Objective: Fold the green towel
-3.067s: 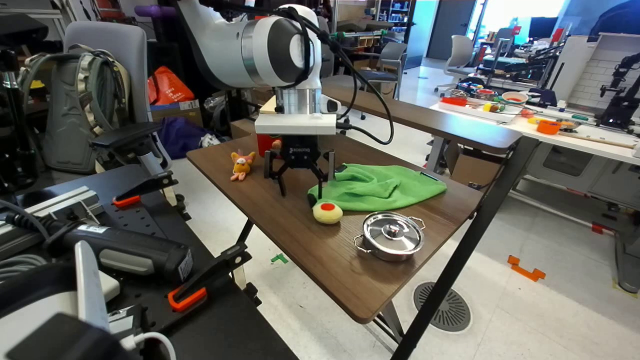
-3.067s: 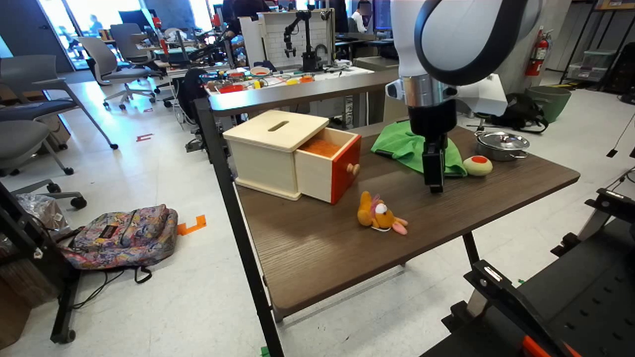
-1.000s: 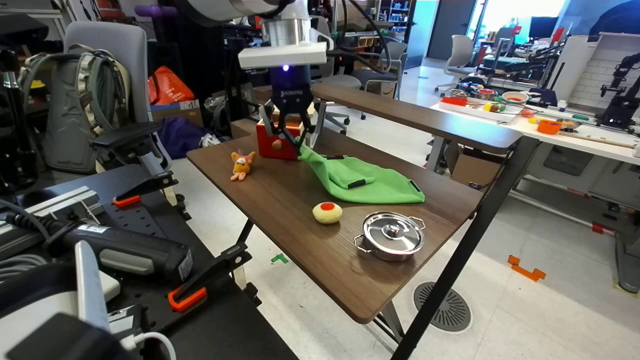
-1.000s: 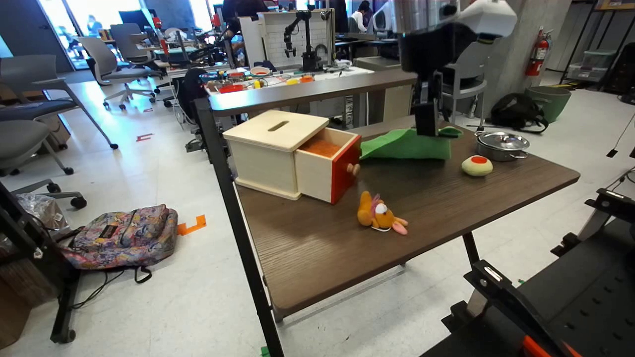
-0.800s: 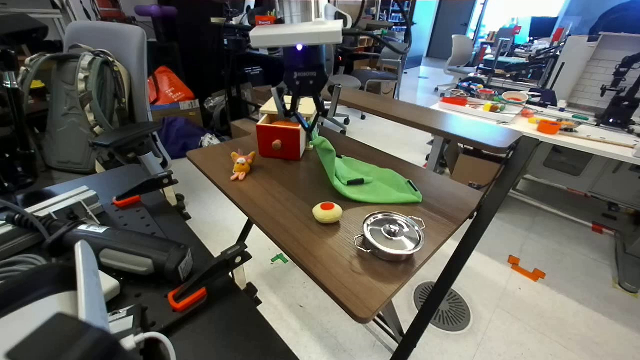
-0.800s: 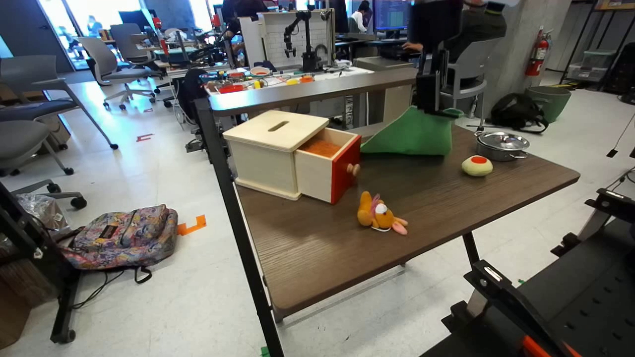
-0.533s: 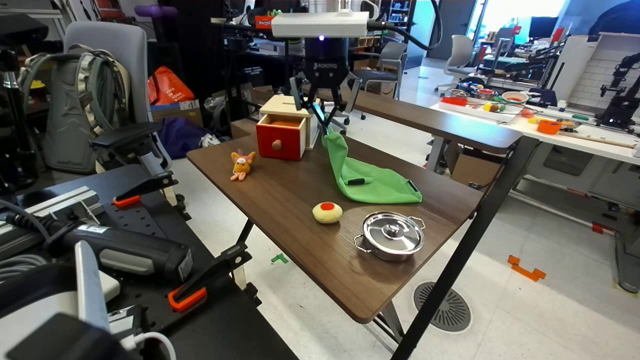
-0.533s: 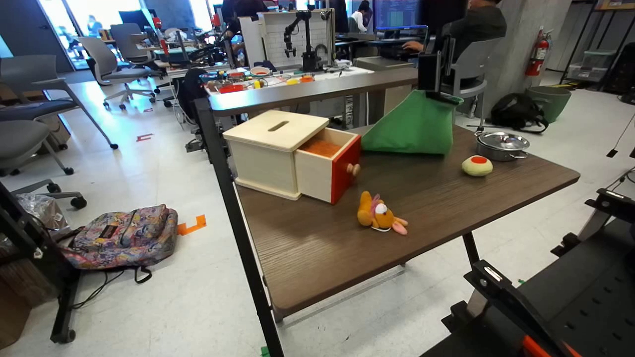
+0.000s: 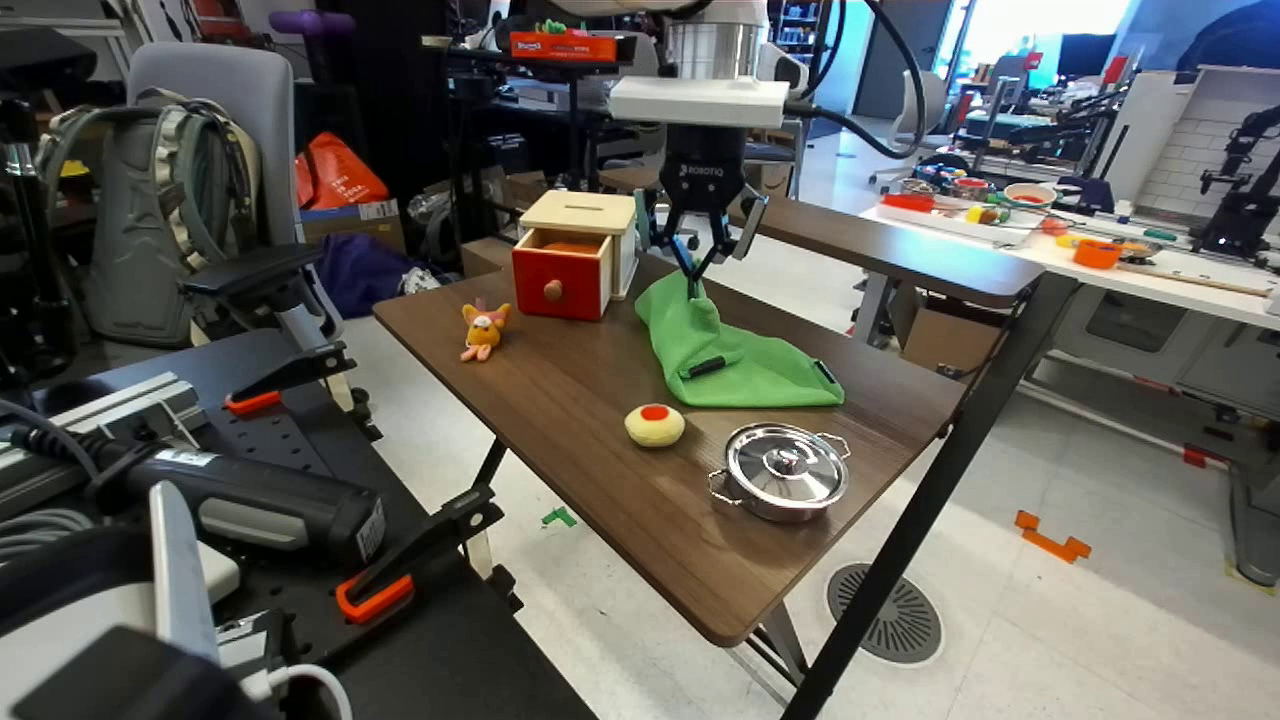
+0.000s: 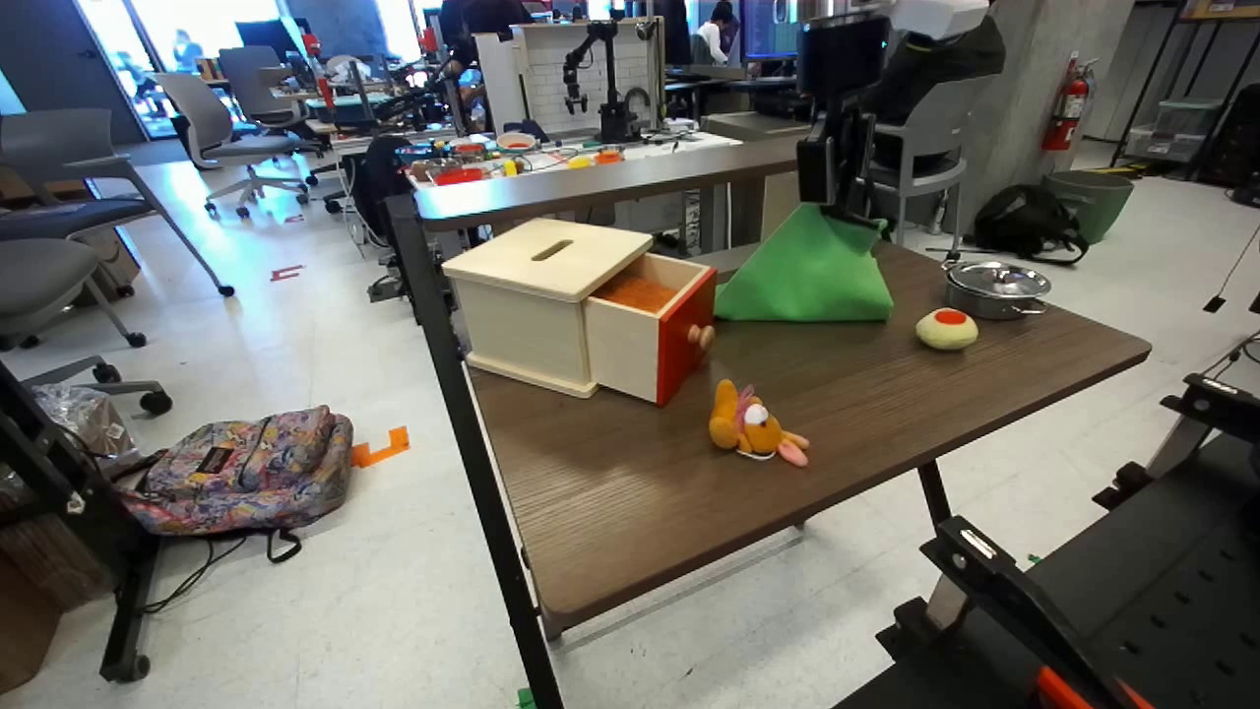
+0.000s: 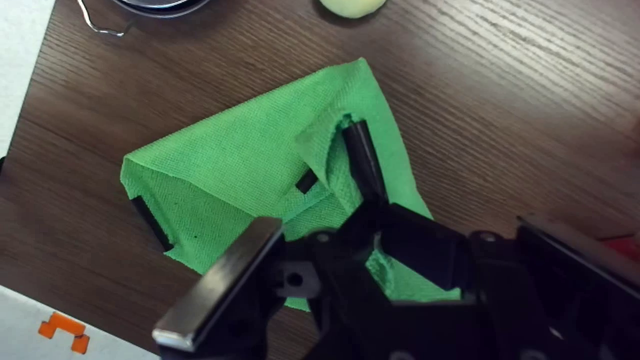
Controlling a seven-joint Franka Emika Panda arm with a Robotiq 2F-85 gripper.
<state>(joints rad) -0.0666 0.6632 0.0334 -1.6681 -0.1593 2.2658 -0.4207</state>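
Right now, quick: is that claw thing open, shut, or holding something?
Gripper: closed, holding a raised part of the green towel.

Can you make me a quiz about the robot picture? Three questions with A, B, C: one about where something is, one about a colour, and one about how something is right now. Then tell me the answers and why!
1. Where is the lid of the pot?
A) under it
B) beside it
C) on top of it

2. What colour is the drawer front?
A) red
B) blue
C) green

3. How is the green towel now?
A) flat and let go
B) pinched and partly lifted by the jaws
C) rolled into a ball

Answers:
1. C, because it covers the pot in both exterior views.
2. A, because that panel shows red in both exterior views.
3. B, because the cloth peaks up to the closed jaws.
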